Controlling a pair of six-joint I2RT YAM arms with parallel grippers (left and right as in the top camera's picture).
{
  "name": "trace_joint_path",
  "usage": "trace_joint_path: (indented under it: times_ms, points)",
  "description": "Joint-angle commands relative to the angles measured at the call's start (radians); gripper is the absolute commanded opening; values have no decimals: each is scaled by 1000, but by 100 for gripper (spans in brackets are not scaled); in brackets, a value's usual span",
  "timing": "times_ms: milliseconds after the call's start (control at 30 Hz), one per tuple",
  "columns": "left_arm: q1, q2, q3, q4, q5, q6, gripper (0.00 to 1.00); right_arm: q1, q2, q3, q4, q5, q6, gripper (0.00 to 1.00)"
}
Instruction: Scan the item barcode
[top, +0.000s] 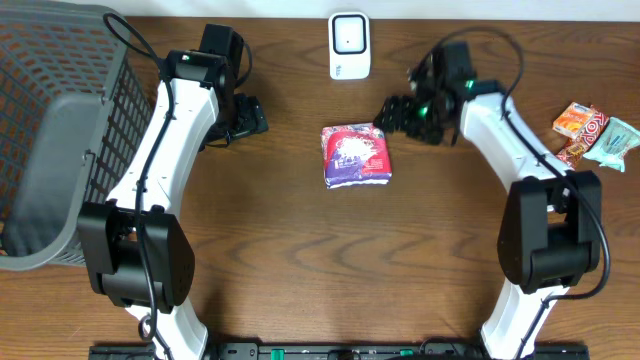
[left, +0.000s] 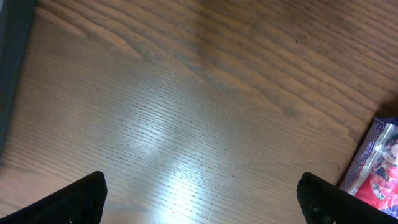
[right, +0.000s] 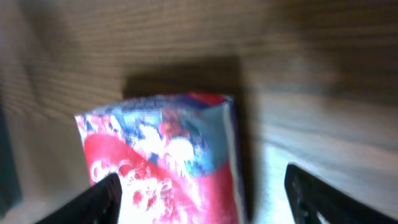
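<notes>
The item, a red, blue and white snack bag (top: 356, 155), lies flat at the table's middle. A white barcode scanner (top: 349, 45) stands at the far edge behind it. My right gripper (top: 393, 114) hovers at the bag's upper right corner. In the right wrist view its jaws (right: 205, 202) stand wide apart, with the bag (right: 168, 162) below them, nearer the left finger (right: 99, 199). My left gripper (top: 250, 118) is open to the left of the bag, over bare wood (left: 202, 202). Only the bag's corner (left: 376, 168) shows at that view's right edge.
A grey mesh basket (top: 60, 130) fills the left side of the table. Several small snack packets (top: 592, 135) lie at the right edge, beyond the right arm.
</notes>
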Motion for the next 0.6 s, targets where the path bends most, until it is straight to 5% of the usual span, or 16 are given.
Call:
trace_joint_path:
  times_ms: [0,233,300,400,567]
  points:
    - [4,-11,-1,-3,-13,6,98,7,12,-105,79,-134,31,76]
    - [4,-11,-1,-3,-13,6,98,40,12,-268,291,-131,140,65]
    - [4,-11,-1,-3,-13,6,98,52,12,-278,313,-132,179,51]
    - [4,-11,-1,-3,-13,6,98,66,11,-275,348,-140,224,5]
    - [4,-11,-1,-3,-13,6,98,68,9,-227,436,-214,334,1]
